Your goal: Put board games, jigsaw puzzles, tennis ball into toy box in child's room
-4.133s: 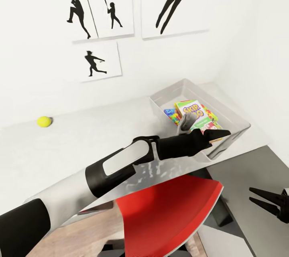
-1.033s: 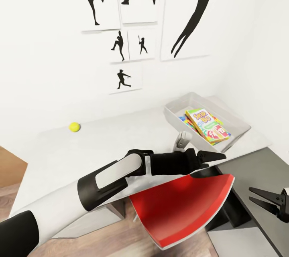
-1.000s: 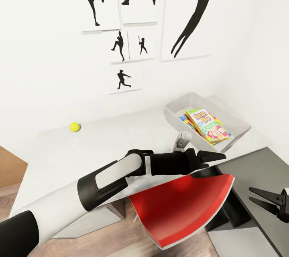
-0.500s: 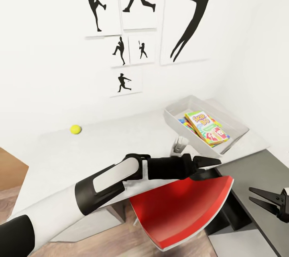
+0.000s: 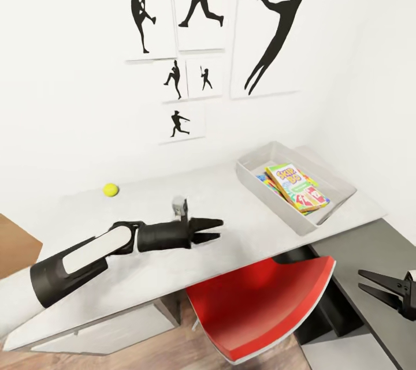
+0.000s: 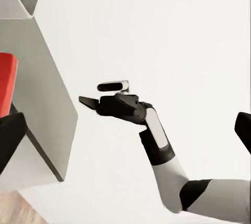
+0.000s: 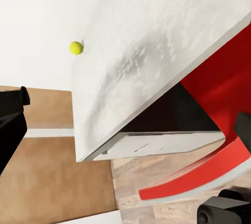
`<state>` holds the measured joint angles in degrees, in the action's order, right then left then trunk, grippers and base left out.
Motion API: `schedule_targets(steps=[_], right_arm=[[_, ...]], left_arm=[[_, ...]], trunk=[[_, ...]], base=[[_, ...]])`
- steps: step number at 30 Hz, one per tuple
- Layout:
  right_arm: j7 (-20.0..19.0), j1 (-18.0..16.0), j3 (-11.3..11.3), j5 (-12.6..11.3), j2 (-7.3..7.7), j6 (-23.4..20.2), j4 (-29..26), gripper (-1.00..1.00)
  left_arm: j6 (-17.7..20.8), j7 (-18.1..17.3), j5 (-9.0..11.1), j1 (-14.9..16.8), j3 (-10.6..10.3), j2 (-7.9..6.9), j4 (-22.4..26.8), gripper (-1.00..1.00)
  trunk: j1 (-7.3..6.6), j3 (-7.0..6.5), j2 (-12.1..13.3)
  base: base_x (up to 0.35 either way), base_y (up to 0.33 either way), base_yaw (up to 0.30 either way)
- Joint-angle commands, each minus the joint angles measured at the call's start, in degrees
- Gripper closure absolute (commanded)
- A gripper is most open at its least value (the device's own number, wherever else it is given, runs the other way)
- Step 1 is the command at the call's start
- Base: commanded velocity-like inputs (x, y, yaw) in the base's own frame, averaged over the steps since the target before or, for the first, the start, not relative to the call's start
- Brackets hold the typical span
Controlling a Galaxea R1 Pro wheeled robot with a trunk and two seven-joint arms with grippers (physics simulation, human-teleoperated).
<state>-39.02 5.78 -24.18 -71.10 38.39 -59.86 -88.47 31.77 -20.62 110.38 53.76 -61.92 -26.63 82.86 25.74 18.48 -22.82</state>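
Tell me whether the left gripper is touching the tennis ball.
Apart. In the head view the left gripper hangs empty over the table, and bare white tabletop lies between it and the tennis ball near the wall.

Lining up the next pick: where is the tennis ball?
In the head view, the tennis ball sits on the table near the wall, beyond the left gripper.

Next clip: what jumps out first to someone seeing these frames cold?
The red chair tucked under the white table grabs the eye, along with the black silhouette pictures on the wall. On the table, the toy box at the right end holds the bright Skip-Bo box, while the tennis ball sits alone near the wall. The left gripper hovers open and empty between them.
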Motion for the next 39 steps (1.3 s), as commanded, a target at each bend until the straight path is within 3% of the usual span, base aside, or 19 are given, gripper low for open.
schedule_targets(steps=[1, 3, 4, 5, 6, 7, 8, 9, 10, 12, 17, 21, 23, 24, 26, 29, 31, 34, 39], right_arm=[[-0.3, 0.03, -0.08, 0.25, 0.02, -0.14, -0.04, -1.0], [-0.28, 0.02, -0.08, 0.25, 0.02, -0.14, -0.04, -1.0], [-0.27, 0.02, -0.08, 0.25, 0.02, -0.14, -0.04, -1.0], [-0.27, 0.02, -0.08, 0.25, 0.02, -0.14, -0.04, -1.0], [-0.27, 0.02, -0.08, 0.26, 0.02, -0.14, -0.04, -1.0], [-0.27, 0.05, -0.08, 0.26, 0.02, -0.14, -0.04, -1.0], [-0.27, 0.05, -0.08, 0.26, 0.02, -0.14, -0.04, -1.0], [-0.26, 0.04, -0.08, 0.26, 0.02, -0.14, -0.04, -1.0], [-0.26, 0.05, -0.08, 0.26, 0.02, -0.14, -0.04, -1.0], [-0.26, 0.05, -0.08, 0.26, 0.02, -0.14, -0.08, -1.0], [-0.26, 0.05, -0.08, 0.25, 0.02, -0.14, -0.12, -1.0], [-0.26, 0.03, -0.08, 0.26, 0.02, -0.14, -0.12, -1.0], [-0.26, 0.06, -0.08, 0.22, -0.01, -0.14, -0.17, -1.0], [-0.26, 0.06, -0.08, 0.2, -0.03, -0.14, -0.22, -1.0], [-0.26, 0.04, -0.08, 0.19, -0.05, -0.14, -0.25, -1.0], [-0.26, 0.04, -0.09, 0.21, -0.11, -0.14, -0.28, -1.0], [-0.26, 0.03, -0.11, 0.24, -0.13, -0.14, -0.29, -1.0], [-0.19, 0.02, -0.1, 0.25, -0.15, -0.14, -0.3, -1.0], [-0.11, 0.03, -0.1, 0.26, -0.16, -0.14, -0.3, -1.0]], left_arm=[[0.56, -1.49, 0.45, 0.09, -0.1, -1.55, -0.02, -1.0], [1.83, -6.12, 0.45, 0.06, 0.5, -7.35, -0.05, -1.0], [2.11, -7.08, 0.45, 0.05, 0.74, -8.87, -0.05, -1.0], [2.6, -8.71, 0.45, 0.04, 1.19, -11.83, -0.08, -1.0], [2.81, -9.38, 0.45, 0.04, 1.36, -13.3, -0.11, -1.0], [3.15, -10.48, 0.45, 0.04, 1.59, -16.14, -0.21, -1.0], [3.25, -10.96, 0.47, 0.04, 1.65, -17.53, -0.25, -1.0], [3.37, -11.8, 0.49, 0.02, 1.65, -20.26, -0.31, -1.0], [3.41, -12.2, 0.5, 0.0, 1.61, -21.55, -0.33, -1.0], [3.39, -14.05, 0.57, -0.08, 1.42, -26.4, -0.5, -1.0], [3.24, -19.12, 0.61, -0.13, 0.57, -34.05, -0.88, -1.0], [2.57, -25.78, 0.47, -0.14, -3.68, -40.56, -1.02, -1.0], [-0.08, -29.18, 0.44, -0.14, -6.25, -43.27, -1.47, -1.0], [-2.13, -30.75, 0.44, -0.14, -8.03, -44.27, -1.93, -1.0], [-4.39, -32.32, 0.44, -0.14, -10.28, -45.0, -2.4, -1.0], [-9.93, -36.49, 0.72, -0.14, -15.47, -46.23, -3.26, -1.0], [-12.42, -38.78, 0.82, -0.14, -17.08, -47.22, -3.56, -1.0], [-14.82, -40.99, 0.97, -0.14, -18.33, -48.04, -4.87, -1.0], [-15.7, -41.92, 1.04, -0.14, -18.83, -48.09, -5.93, -1.0]], trunk=[[0.04, 0.0, -0.1], [0.04, -0.19, -0.1], [0.04, -0.29, -0.1], [0.04, -0.38, -0.1], [0.04, -0.48, -0.1], [0.04, -0.57, -0.1], [0.04, -0.67, -0.1], [0.04, -0.76, -0.1], [0.04, -0.86, -0.1], [0.04, -1.05, -0.1], [0.04, -1.52, -0.1], [0.04, -1.9, -0.1], [0.04, -2.09, -0.1], [0.04, -2.18, -0.1], [0.04, -2.37, -0.1], [0.04, -2.66, -0.1], [0.04, -2.85, -0.1], [0.04, -3.13, -0.1], [0.04, -3.61, -0.1]], base=[[0.0, 0.0, 0.052], [0.0, 0.0, 0.058], [0.0, 0.0, 0.06], [0.0, 0.0, 0.062], [0.0, 0.0, 0.062], [0.0, 0.0, 0.063], [0.0, 0.0, 0.064], [0.0, 0.0, 0.064], [0.0, 0.0, 0.064], [0.0, 0.0, 0.064], [0.0, 0.0, 0.065], [0.0, 0.0, 0.065], [0.0, 0.0, 0.065], [0.0, 0.0, 0.065], [0.0, 0.0, 0.065], [0.0, 0.0, 0.065], [0.0, 0.0, 0.065], [0.0, 0.0, 0.065], [-0.044, 0.0, 0.065]])
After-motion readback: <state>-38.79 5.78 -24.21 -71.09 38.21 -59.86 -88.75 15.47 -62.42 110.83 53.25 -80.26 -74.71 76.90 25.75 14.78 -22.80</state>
